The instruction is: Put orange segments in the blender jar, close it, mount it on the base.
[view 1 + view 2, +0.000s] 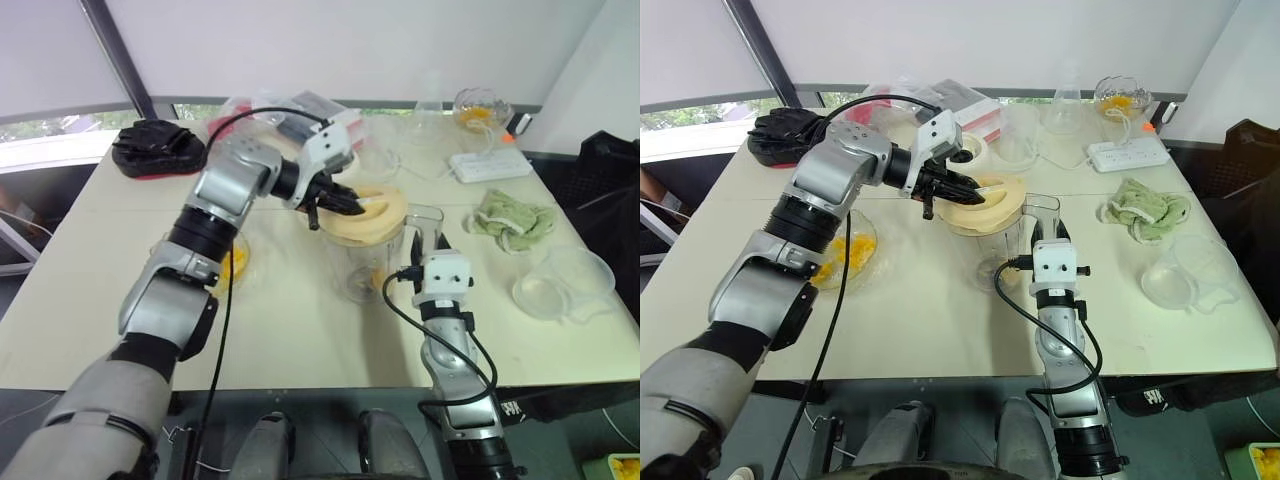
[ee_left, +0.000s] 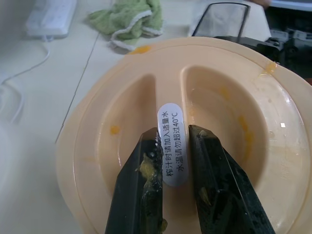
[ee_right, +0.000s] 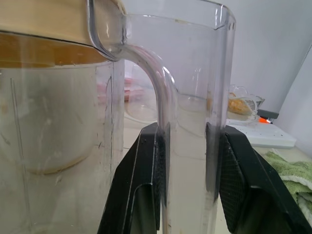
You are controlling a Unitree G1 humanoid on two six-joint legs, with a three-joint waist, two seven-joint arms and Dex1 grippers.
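Observation:
The clear blender jar point(image 1: 372, 268) stands upright at mid-table. My right gripper point(image 3: 187, 130) is shut on its side handle point(image 1: 428, 228). A cream-yellow lid point(image 1: 378, 216) lies slightly tilted over the jar's mouth. My left gripper point(image 2: 173, 132) is shut on the lid's central rib, with bits of pulp stuck to its fingers point(image 2: 146, 165). Orange segments point(image 1: 848, 250) lie in a shallow clear bowl left of the jar, under my left forearm. A yellow-orange patch shows low inside the jar. The cream-white base point(image 1: 971, 150) with its dark socket stands behind the left gripper.
A green cloth point(image 1: 515, 220) and a low clear tub point(image 1: 562, 285) lie to the right. A white power strip point(image 1: 490, 165), a glass bowl of orange pieces point(image 1: 480, 108), a flask point(image 1: 428, 100) and red-and-white packets point(image 1: 320, 110) sit at the back. A black object point(image 1: 155, 148) is at the back left.

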